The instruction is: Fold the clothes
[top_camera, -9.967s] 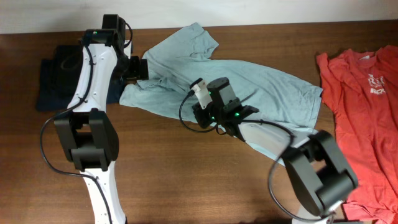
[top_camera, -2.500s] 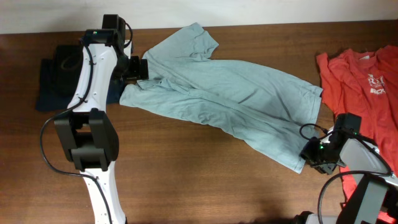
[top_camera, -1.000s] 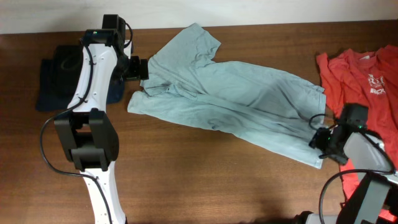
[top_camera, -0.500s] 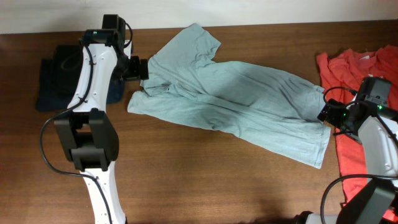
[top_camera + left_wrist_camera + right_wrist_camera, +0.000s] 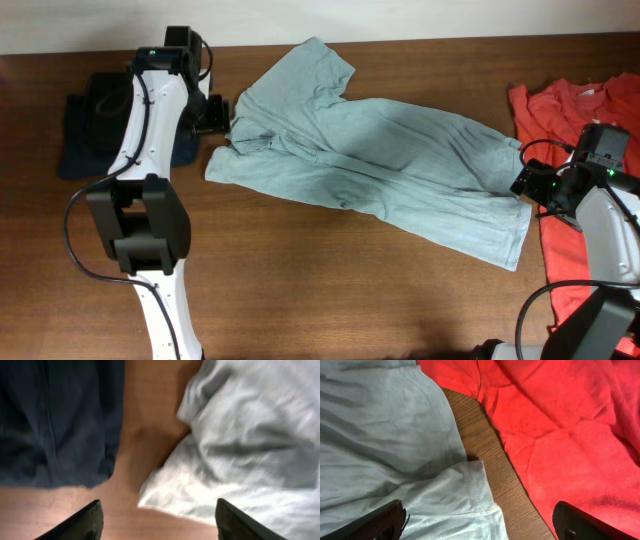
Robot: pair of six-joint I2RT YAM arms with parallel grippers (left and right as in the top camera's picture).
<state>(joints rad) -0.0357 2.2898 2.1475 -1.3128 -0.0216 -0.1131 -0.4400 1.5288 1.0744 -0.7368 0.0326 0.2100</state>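
Note:
A pale blue-green T-shirt [image 5: 380,150] lies spread diagonally across the wooden table [image 5: 300,290], with its left part bunched. My left gripper [image 5: 222,113] is at the shirt's left edge. In the left wrist view it [image 5: 159,512] stands open over bare wood and the shirt's [image 5: 250,435] hem, holding nothing. My right gripper [image 5: 525,187] hovers by the shirt's lower right corner. In the right wrist view it [image 5: 480,520] is open above the hem corner of the pale shirt [image 5: 380,435], with nothing in it.
A red T-shirt [image 5: 585,130] lies at the right edge, just beside the pale shirt's corner [image 5: 560,420]. A dark navy garment [image 5: 90,125] sits at the far left, close to the left gripper [image 5: 55,420].
The right gripper let go of the shirt's lower right corner and moved up and to the right. That corner now lies flat. The left gripper closed slightly.

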